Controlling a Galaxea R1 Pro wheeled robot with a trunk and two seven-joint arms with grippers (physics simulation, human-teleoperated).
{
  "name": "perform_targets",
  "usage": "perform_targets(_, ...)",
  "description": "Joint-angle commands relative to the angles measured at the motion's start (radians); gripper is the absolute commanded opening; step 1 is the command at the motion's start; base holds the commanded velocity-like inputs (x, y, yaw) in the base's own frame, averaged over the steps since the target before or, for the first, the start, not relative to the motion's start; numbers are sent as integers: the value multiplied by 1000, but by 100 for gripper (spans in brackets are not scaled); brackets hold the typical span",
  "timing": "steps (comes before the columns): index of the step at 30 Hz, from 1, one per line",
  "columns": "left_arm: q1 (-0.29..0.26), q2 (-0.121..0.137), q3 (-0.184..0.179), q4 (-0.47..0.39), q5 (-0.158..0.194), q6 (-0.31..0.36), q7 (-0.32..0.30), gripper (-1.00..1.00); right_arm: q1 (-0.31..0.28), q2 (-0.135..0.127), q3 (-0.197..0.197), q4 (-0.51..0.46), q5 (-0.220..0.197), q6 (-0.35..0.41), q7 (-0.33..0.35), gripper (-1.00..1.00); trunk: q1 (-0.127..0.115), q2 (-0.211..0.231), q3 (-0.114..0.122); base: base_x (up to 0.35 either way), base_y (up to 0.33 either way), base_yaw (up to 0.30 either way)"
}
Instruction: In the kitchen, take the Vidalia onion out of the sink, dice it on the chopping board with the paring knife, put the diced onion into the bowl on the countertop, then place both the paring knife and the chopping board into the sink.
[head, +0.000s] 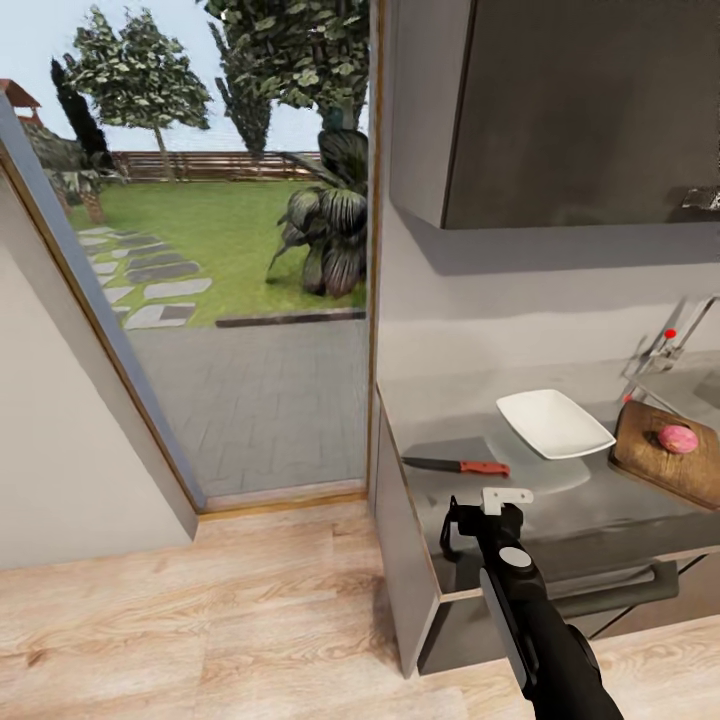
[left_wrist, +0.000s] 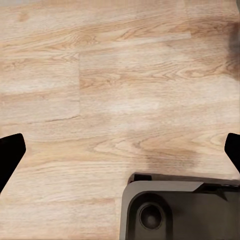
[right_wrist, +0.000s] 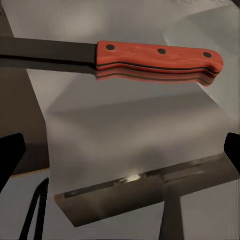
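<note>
Countertop (head: 600, 510) bearing one paring knife (head: 457, 465), one white bowl (head: 553, 422), one chopping board (head: 668, 455) under one reddish onion (head: 678, 438). Knife: red riveted handle, dark blade, lying flat. Right gripper (head: 507, 497) spread wide, empty, near knife; left gripper (left_wrist: 120, 150) released above floor (left_wrist: 100, 90).

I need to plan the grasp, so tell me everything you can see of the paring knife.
The paring knife lies flat on the grey countertop, near its front left corner, left of the white bowl and apart from it. Its handle looks like red wood with three dark rivets; the blade is dark, plain, and points away from the bowl. Nothing grips it; the right tool hovers just in front, open.
</note>
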Motion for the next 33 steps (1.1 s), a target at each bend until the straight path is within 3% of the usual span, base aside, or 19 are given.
perform_targets(1, 1, 1, -9, -2, 8, -1, 5, 100, -1, 0, 1, -1, 9, 8, -3, 100, 1, -2, 0, 0, 0, 0)
perform_targets(14, 1, 1, -8, -3, 9, -1, 5, 100, -1, -1, 4, -32, 9, 9, -3, 100, 1, -2, 20, 0, 0, 0)
perform_targets(18, 1, 1, -7, -4, 8, -1, 5, 100, -1, -4, 5, -96, 9, 20, -5, 100, 1, -2, 23, 0, 0, 0)
perform_targets(23, 1, 1, -7, -4, 8, -1, 5, 100, -5, -8, 5, -195, 12, 96, -5, 100, 1, -2, 24, 0, 0, 0)
perform_targets(26, 1, 1, -7, -3, 8, -1, 5, 100, -51, -8, 5, -240, 13, 179, -4, 100, 1, -2, 24, 0, 0, 0)
perform_targets(33, 1, 1, -7, -2, 8, -1, 5, 100, -176, -5, 5, -257, 12, 291, -2, 100, 1, -2, 24, 0, 0, 0)
